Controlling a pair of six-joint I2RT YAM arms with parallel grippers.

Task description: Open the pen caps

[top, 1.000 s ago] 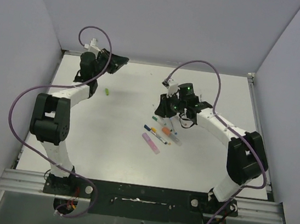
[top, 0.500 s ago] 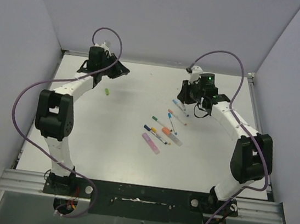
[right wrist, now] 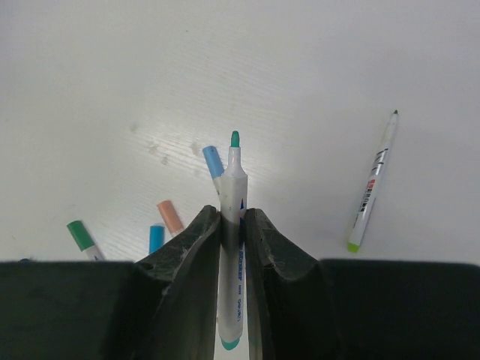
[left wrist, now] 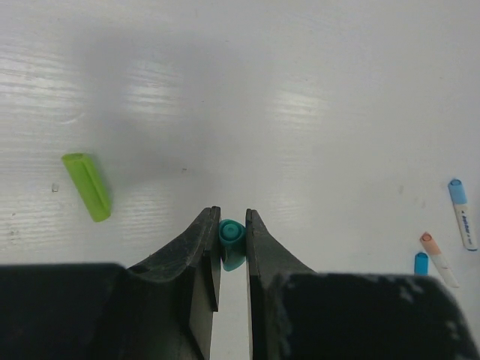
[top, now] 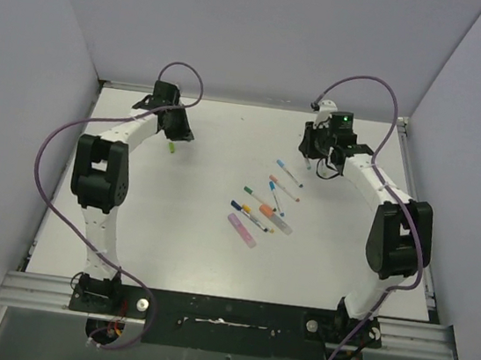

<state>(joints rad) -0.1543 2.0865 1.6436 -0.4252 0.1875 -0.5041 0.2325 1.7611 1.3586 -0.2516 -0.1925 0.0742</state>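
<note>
"Why are your two arms so far apart?"

"Each one has half of the same pen. My left gripper is pinched tight on the teal cap, over the far-left part of the table. My right gripper is squeezed onto the pen body near the far edge, right of centre. The teal tip is bare and points away from my wrist. I take the wide gap to mean this cap is fully off."

"And that green cap?"

"It lies on its side just beside my left fingers, toward the far-left corner. I think that corner is where loose caps go, which would explain why the teal one is held there."

"What's left to do?"

"Set these two pieces down, I'd say, then go to the pens lying in the middle of the table (from above they are too small for me to tell which are capped)."
</note>
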